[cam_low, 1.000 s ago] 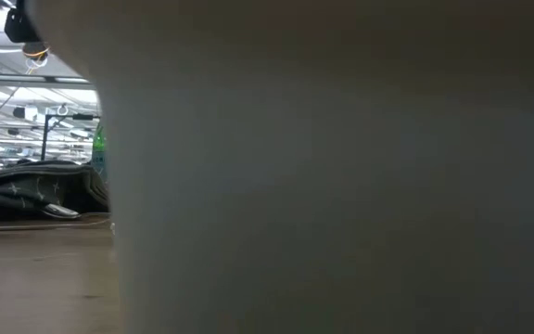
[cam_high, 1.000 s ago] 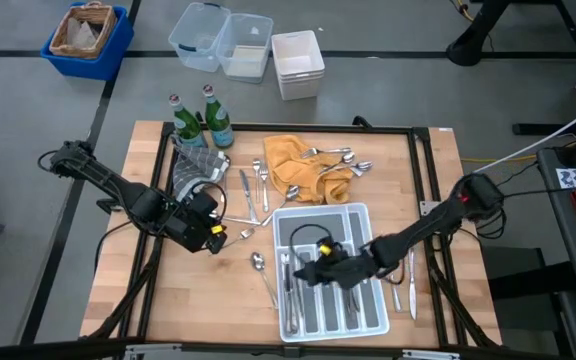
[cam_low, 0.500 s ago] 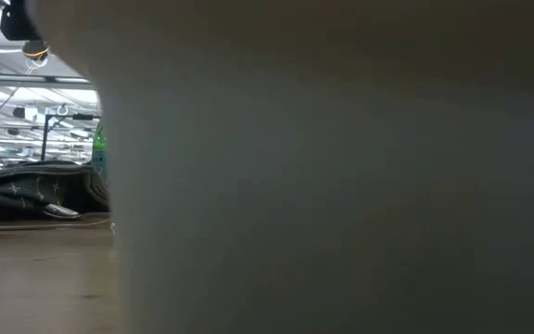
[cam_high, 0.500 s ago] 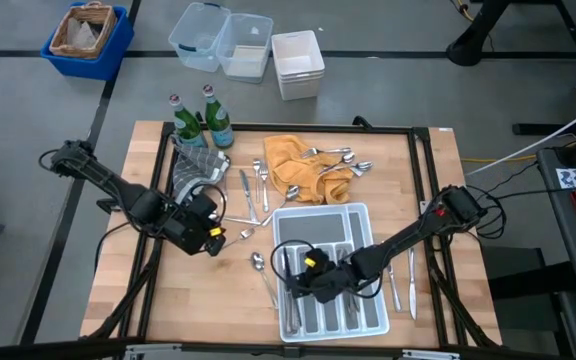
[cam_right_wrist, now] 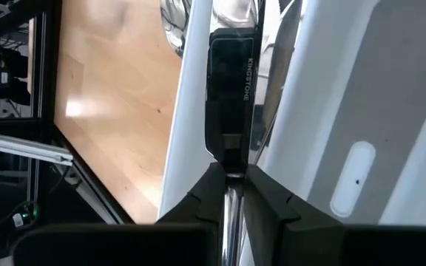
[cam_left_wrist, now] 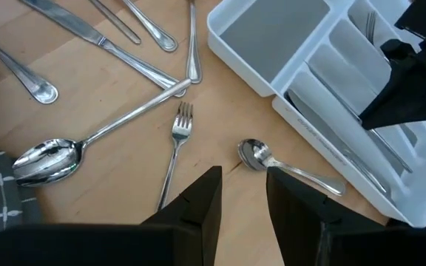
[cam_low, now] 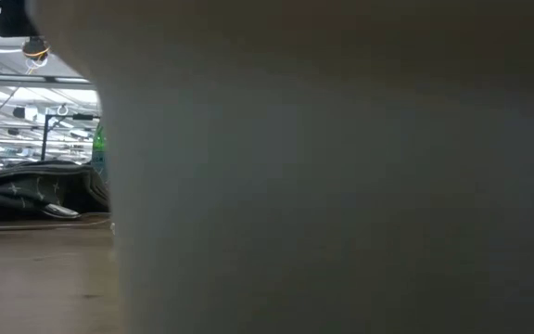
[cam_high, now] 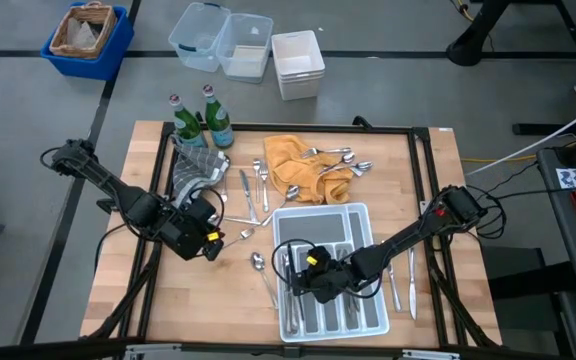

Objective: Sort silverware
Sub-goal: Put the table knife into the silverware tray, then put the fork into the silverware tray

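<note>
Tabletop [cam_high: 128, 280]: wooden, centre of the high view.
Tray [cam_high: 353, 215]: white, compartmented, lower centre.
Silverware [cam_high: 258, 190]: loose, centre, above and left of tray; some on yellow cloth [cam_high: 288, 160].
Right gripper [cam_high: 296, 284]: over tray's left compartments, clamped on a slim metal piece [cam_right_wrist: 230, 210].
Left gripper [cam_left_wrist: 240, 196]: centre-left, fingers apart, empty, above a fork [cam_left_wrist: 174, 151].

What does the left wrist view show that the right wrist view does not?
Only the left wrist view: most of the loose silverware on the wooden table, a fork just ahead of the open left gripper, plus knives.

Only the right wrist view: the right gripper shut on a silverware handle, lowered along a wall of the tray.

Both: the white tray, and a loose spoon and bare tabletop beside it.
</note>
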Available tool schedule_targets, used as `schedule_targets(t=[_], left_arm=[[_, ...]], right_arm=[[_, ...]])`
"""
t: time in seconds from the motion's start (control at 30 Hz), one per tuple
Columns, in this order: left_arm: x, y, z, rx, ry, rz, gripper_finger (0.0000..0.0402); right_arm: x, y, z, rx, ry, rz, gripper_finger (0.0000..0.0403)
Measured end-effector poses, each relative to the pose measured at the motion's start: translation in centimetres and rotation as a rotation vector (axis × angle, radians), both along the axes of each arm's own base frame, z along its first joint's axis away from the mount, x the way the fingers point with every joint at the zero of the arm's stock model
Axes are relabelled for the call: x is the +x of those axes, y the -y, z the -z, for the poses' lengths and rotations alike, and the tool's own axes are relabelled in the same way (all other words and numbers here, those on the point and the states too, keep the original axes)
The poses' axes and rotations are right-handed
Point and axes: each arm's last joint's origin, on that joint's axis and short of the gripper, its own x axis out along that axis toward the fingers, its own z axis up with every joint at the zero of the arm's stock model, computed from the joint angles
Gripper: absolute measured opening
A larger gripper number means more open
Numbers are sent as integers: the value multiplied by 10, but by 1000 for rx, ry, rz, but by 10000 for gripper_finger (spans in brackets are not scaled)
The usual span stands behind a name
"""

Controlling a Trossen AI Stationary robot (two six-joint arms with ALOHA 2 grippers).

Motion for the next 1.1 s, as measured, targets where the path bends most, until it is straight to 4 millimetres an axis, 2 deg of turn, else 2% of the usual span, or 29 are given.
schedule_targets(t=[0.33,0.63,0.83,0.97,1.1], left_arm=[[0,0,0,1,0,2,98],[0,0,0,9,0,6,98],[0,0,0,7,2,-3,98],[5,3,5,17,-15,-5,98],[13,8,22,39,-44,-3,98]], right_arm=[[0,-1,0,22,-13,-24,39],[0,-1,0,31,-17,-33,108],[-1,-2,0,43,-23,-45,121],[-1,-2,-5,60,-24,-90,122],[-3,1,-18,46,0,-177,122]])
